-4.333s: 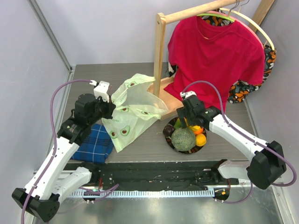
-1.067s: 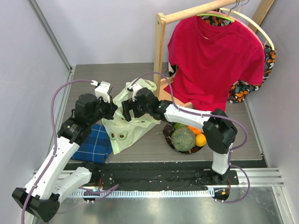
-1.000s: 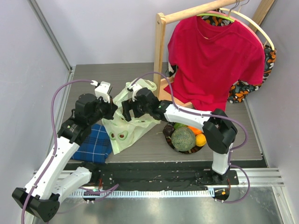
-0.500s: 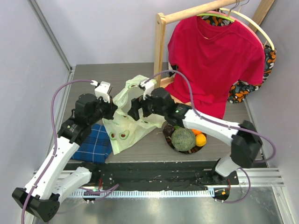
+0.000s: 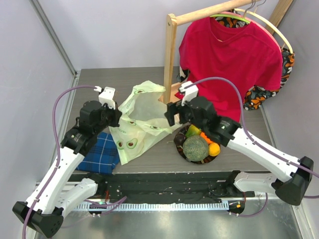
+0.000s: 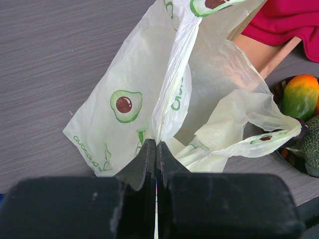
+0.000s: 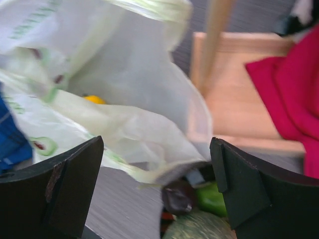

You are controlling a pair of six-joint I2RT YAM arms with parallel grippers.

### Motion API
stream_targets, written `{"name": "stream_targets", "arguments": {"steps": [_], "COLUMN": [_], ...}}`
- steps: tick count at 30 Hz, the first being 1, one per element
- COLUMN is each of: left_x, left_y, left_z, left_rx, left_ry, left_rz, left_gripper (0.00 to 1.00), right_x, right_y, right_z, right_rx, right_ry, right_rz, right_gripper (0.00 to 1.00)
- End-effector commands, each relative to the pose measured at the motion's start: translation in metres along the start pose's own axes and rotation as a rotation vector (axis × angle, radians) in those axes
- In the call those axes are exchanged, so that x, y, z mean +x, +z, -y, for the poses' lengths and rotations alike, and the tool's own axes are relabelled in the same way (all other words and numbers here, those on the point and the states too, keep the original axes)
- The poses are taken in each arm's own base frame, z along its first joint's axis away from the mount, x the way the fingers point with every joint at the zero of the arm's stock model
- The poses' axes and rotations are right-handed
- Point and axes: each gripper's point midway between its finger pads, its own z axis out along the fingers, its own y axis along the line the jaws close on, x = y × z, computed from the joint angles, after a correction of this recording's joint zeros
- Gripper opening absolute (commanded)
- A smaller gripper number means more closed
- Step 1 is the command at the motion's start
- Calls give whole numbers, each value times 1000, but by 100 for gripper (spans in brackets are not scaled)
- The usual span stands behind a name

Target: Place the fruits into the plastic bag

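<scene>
Pinches a fold of the plastic bag (image 6: 149, 84) in the left gripper (image 6: 156, 145), fingers pressed flat together on the film. Likely done to hold the mouth up and turned toward the other arm, so a drop needs no second grab. Sets the bag on the table between the blue plaid cloth (image 5: 102, 152) and the wooden rack (image 5: 170, 59), far side up against the rack base, which probably helps prop it open. Hangs the right gripper (image 7: 157, 167) spread wide and empty just off the bag's right flap, between bag and plate (image 5: 177, 146); nothing between its fingers in the wrist view. Leaves most fruit on the plate: melon (image 5: 195, 147) at front, orange (image 5: 214, 149) to its right, yellow pepper-like piece (image 5: 194, 130) behind, dark purple piece (image 5: 178, 139) at the left rim, green piece (image 7: 212, 196) seen from the right wrist. Shows a small yellow-orange spot (image 7: 94, 99) through the plastic in the right wrist view — possibly one fruit already inside, cannot confirm. Versus about four seconds back: no longer hovers the right gripper over the plate. Versus a second back: no longer stretches it deep across the bag mouth next to the left gripper; now pulled back toward the plate side. Keeps the same left-arm pose and the same pinch throughout. Reads as a return trip for the next piece, with the task still early.
</scene>
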Motion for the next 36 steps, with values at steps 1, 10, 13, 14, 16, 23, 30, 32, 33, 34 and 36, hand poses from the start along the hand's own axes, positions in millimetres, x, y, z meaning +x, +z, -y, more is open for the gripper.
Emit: {"name": "stream_targets", "arguments": {"steps": [1,10,13,14,16,23,30,32,33,34,36], "left_x": [-12,-12,-12,-12,-11,-12,-12,-12,-11,-12,-11], "left_y": [-2,-2,-2,-2,-2,-3,-3,-2,-2,-2,-1], "left_z": [-3,-3,-2,-2,-2,-2,-2,-2,-2,-2,-2], "left_rx": [-20,-16,-14,-14,-14,-14,-13,-13,-13,-14,-13], "left_ry": [-6,-9,-9,-9,-9,-7,-7,-7,-7,-8,-7], "left_rz": [53,52,50,50,49,52,52,52,47,50,47], "left_gripper": [0,0,0,0,0,0,0,0,0,0,0], "right_x": [22,110,107,110,117,147,156,161,164,167,170], "right_y": [-25,-17,-13,-9,-6,12,22,24,25,26,28], "right_z": [55,64,60,56,52,39,38,40,41,41,41], "right_rx": [165,149,111,84,56,14,0,7,8,5,2], "right_ry": [-7,-27,-64,-68,-90,-158,-199,-208,-217,-217,-226], "right_rz": [-131,-466,-466,-485,-511,-595,-617,-626,-635,-646,-652], "right_gripper": [96,84,80,79,76,72,72,71,70,70,69]}}
